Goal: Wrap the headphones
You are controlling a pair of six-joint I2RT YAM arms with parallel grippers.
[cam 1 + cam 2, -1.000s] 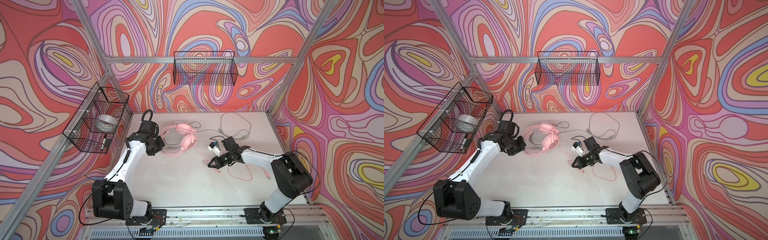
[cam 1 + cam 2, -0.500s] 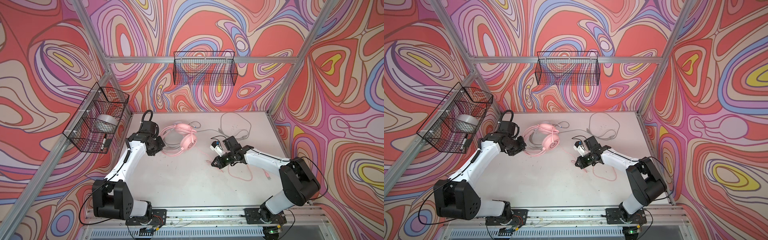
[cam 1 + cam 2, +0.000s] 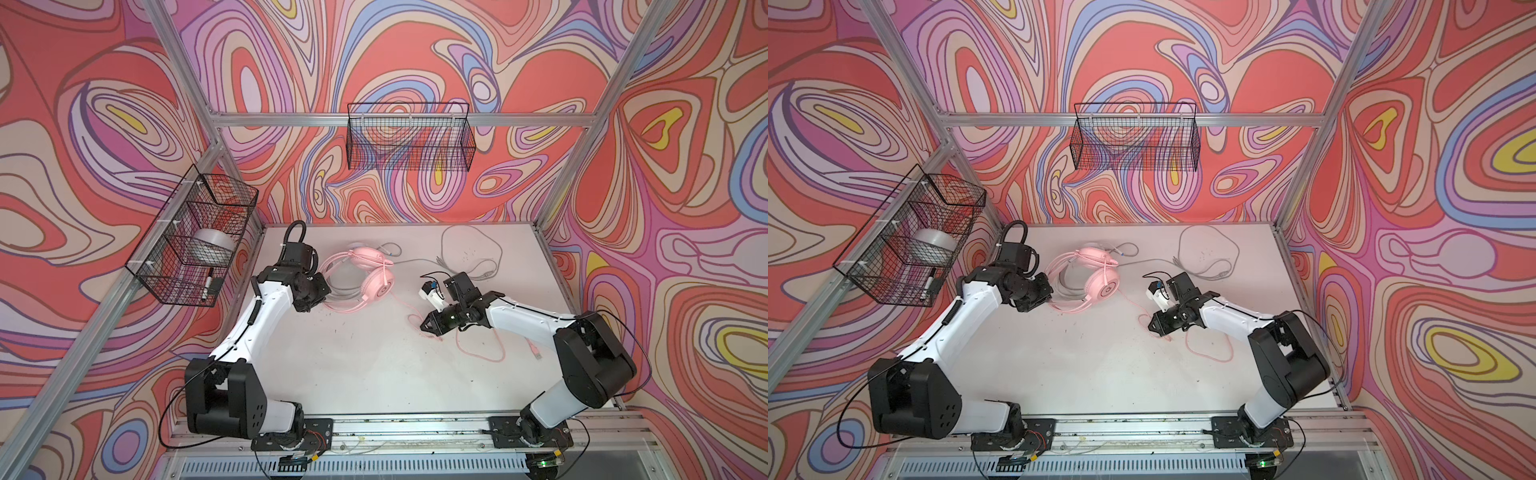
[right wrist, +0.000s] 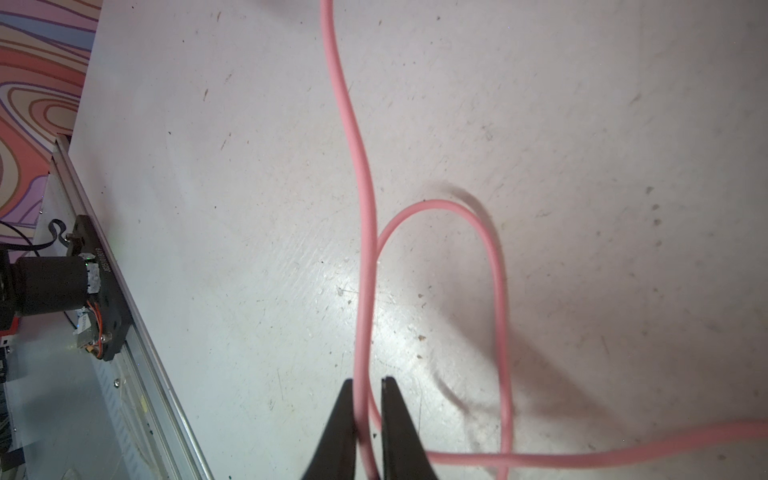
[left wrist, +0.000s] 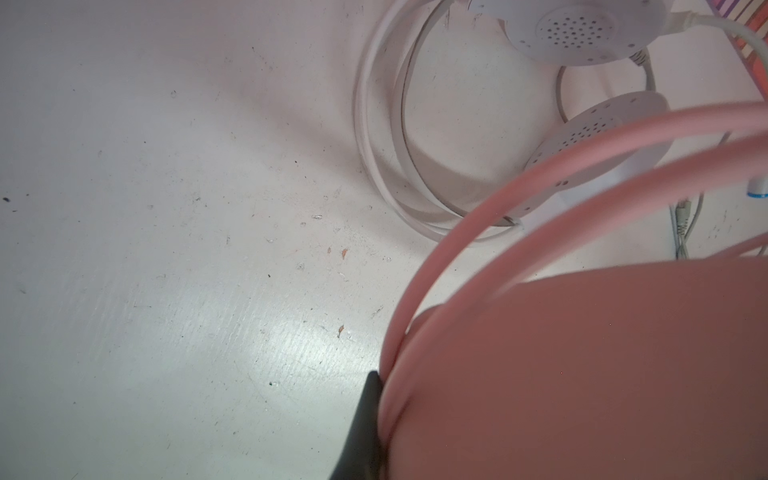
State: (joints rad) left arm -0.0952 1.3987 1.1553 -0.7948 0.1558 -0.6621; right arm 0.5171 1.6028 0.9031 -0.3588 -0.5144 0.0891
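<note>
Risks, L to R. L pincer [image 3: 320, 293] is clamped tight on the band of the pink set [image 3: 372, 270]. In the left wrist view only one finger [image 5: 365, 415] shows, at the band's edge. Imo a tug from the cord side could twist the band out or drag the whole set. White set [image 5: 582, 25] lies against the pink one, bands overlapping. Any drag prob. takes it along & tangles its grey cord [image 3: 469, 245] w/ the pink one. R pincer [image 4: 368, 380] is narrow, jaws parted only a little wider than the pink cord [image 4: 365, 208] between them. Cord touches one jaw w/ a gap at the other, so it looks not pinched. A lift like this would likely let it slip out. A clamp here might also catch the loop crossing near the tips & knot it.

Positions. Pink set: far-left part of tabletop [image 3: 353, 374], band at L pincer's tips, cups toward centre. White set: just beside it, touching; can't tell which is on top. Pink cord: from the cup across to R pincer, through the jaws, then loose loops on the tabletop beside that arm. Plug [image 3: 537, 353]: well apart from the tips. Grey cord: far side, well apart from both pincers.
</note>
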